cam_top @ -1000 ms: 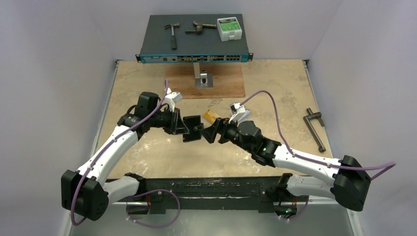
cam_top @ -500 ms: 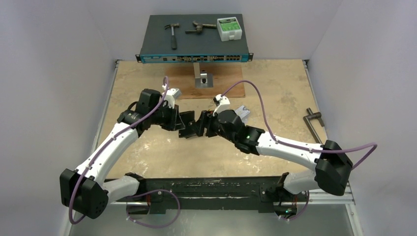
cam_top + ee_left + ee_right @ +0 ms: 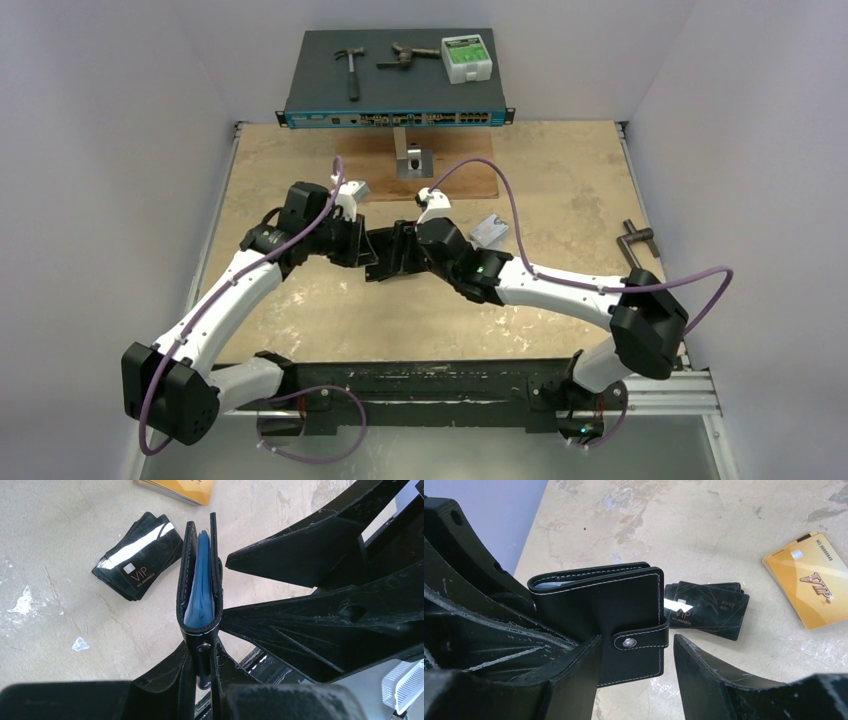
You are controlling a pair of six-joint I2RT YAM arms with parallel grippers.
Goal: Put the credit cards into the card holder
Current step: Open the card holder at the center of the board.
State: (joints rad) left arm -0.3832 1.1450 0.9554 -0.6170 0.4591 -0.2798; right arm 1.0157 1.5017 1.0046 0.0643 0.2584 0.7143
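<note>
The card holder (image 3: 599, 610) is a black stitched wallet, folded, its snap tab (image 3: 640, 640) fastened. It is held on edge above the table. My left gripper (image 3: 202, 655) is shut on its spine edge, and blue lining shows between the covers (image 3: 201, 580). My right gripper (image 3: 636, 645) is open and straddles the tab edge. Its left finger overlaps the wallet while the right finger (image 3: 704, 675) stands apart from it. On the table lie a stack of black VIP credit cards (image 3: 709, 609), gold ones (image 3: 811, 587) and a silver-grey one (image 3: 488, 231).
A network switch (image 3: 395, 100) at the back carries a hammer (image 3: 351, 68), a metal tool (image 3: 405, 57) and a green-white box (image 3: 466, 56). A wooden board (image 3: 450, 170) with a metal bracket (image 3: 410, 160) lies before it. A metal crank (image 3: 640, 245) sits at the right.
My right arm has swung left up to the wallet and its jaws have narrowed around the tab edge. The silver-grey card is now uncovered. The left arm has shifted slightly.
</note>
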